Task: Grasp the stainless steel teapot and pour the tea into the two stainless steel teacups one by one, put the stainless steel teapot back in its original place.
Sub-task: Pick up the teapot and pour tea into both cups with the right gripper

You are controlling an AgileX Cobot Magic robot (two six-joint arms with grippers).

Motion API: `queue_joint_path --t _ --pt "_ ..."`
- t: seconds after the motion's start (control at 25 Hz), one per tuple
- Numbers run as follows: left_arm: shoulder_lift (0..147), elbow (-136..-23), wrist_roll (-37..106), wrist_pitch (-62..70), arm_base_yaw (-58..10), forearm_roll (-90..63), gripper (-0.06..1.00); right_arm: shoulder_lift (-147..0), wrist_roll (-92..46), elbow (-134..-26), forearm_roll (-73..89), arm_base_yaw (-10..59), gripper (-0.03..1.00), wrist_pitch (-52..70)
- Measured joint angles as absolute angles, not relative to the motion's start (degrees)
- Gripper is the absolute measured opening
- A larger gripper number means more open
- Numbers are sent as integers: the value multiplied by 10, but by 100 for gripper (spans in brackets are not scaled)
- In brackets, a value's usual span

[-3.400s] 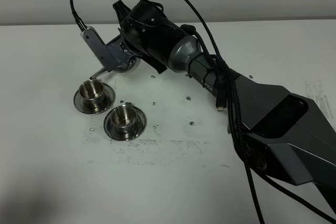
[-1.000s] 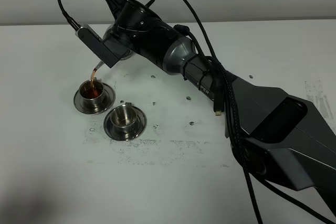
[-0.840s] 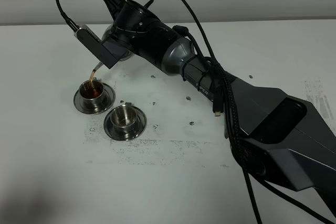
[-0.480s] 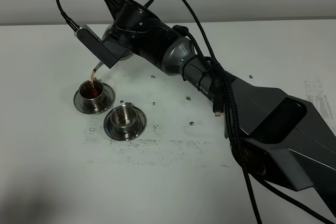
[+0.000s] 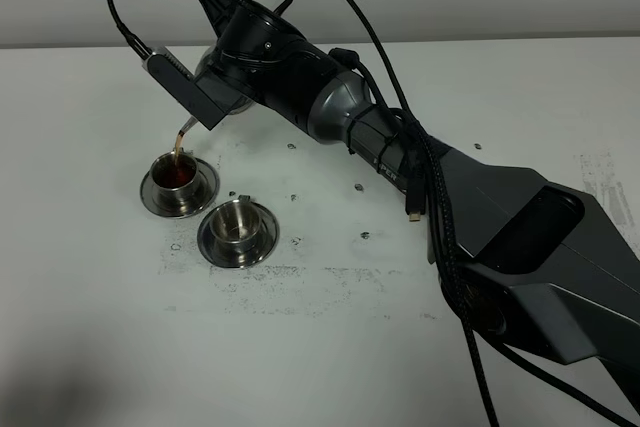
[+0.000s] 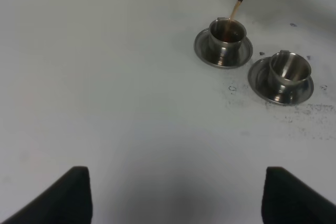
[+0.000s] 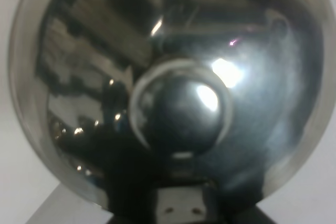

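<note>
The stainless steel teapot point(image 5: 213, 64) hangs tilted above the table's far left, mostly hidden behind my right gripper point(image 5: 228, 90), which is shut on it. From its thin spout point(image 5: 184, 132) a reddish-brown stream of tea point(image 6: 235, 9) falls into the left teacup point(image 5: 178, 174), which holds tea. The second teacup point(image 5: 238, 226) stands on its saucer just right of it and shows no liquid. The right wrist view is filled by the teapot's lid and knob point(image 7: 181, 111). My left gripper point(image 6: 181, 195) stays low and well back from the teacups, open, with nothing between its fingers.
The white table point(image 5: 100, 347) has dark speckles around the saucers. My right arm point(image 5: 500, 227) and its black cables stretch from the near right across the middle to the far left. A wall runs along the table's far edge.
Since the oldest frame the teapot has been lifted and tipped further, and tea now fills the left teacup. Over the last second the pour continues with hardly any arm motion.
</note>
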State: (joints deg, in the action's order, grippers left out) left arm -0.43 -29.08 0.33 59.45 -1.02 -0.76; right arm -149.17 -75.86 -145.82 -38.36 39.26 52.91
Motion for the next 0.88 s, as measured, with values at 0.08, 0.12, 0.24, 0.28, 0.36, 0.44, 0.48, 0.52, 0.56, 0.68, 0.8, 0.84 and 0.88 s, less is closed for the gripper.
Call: queue_joint_path --t 0.08,0.12,0.24,0.28,0.36,0.44,0.48,0.52,0.56,0.68,0.8,0.84,0.88 --pt "-4 -291 3 595 -10 -8 64 -1492 -759 -1458 -384 393 17 529" --pt "-4 -291 3 595 -10 -8 64 -1492 -759 -1458 -384 393 17 529" --pt "-4 -291 3 595 -10 -8 64 -1492 -759 -1458 -384 393 17 529" --pt "-4 -291 3 595 -10 -8 64 -1492 -759 -1458 -384 393 17 529" --pt "-4 -291 3 595 -10 -8 64 -1492 -759 -1458 -384 393 17 529" --pt "-4 -291 3 595 -10 -8 64 -1492 -759 -1458 -384 394 17 529" --pt "-4 -291 3 595 -10 -8 64 -1492 -759 -1458 -384 395 17 529" --pt "-4 -291 3 595 -10 -8 64 -1492 -759 -1458 -384 396 17 529" --pt "-4 -291 3 595 -10 -8 64 -1492 -759 -1458 -384 397 17 529" --pt "-4 -291 3 595 -10 -8 64 -1492 -758 -1458 -384 398 17 529" --pt "-4 -291 3 595 -10 -8 64 -1492 -758 -1458 -384 398 17 529" --pt "-4 -291 3 595 -10 -8 64 -1492 -757 -1458 -384 398 17 529" --pt "-4 -291 3 595 -10 -8 64 -1492 -757 -1458 -384 398 17 529"
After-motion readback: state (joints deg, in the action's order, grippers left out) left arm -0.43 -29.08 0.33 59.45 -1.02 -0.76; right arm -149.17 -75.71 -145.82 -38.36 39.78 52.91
